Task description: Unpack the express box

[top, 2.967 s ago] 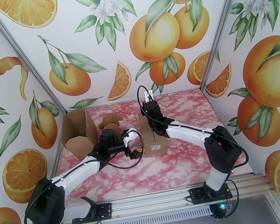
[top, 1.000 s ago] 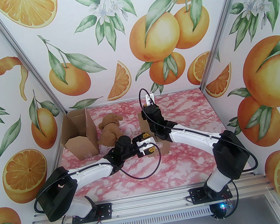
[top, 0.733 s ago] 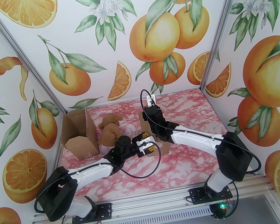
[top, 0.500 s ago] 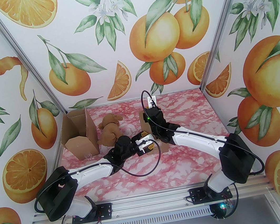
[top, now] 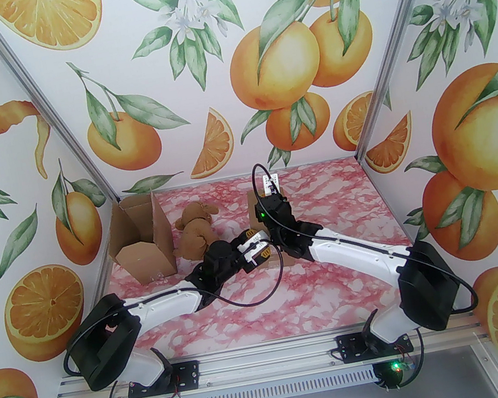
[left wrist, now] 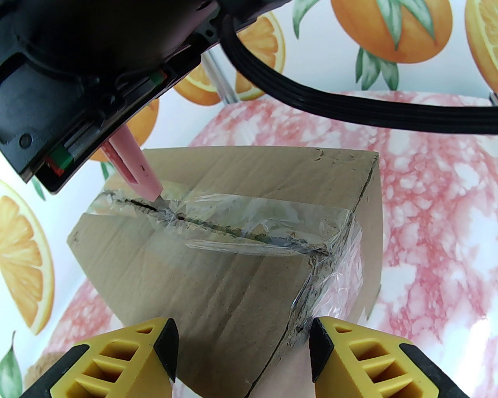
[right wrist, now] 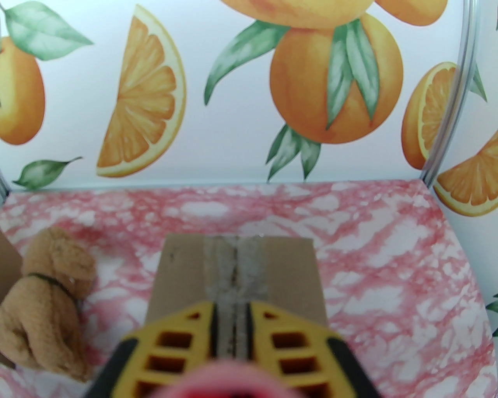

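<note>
Slitting the brown cardboard express box [left wrist: 241, 280]
The box is sitting on the bench [left wrist: 428, 194]; right fingers [right wrist: 186, 330] are clenching a pink plastic cutter [left wrist: 134, 167] at its clear tape [left wrist: 264, 212], left fingers [left wrist: 155, 338] are straddling its near corner, released. Probably light, crushable: brace the side walls.

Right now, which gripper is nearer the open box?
Left. The left gripper straddles a corner of the taped box, toward the open box; the right gripper holds a pink cutter at that taped box's seam, farther right.
</note>
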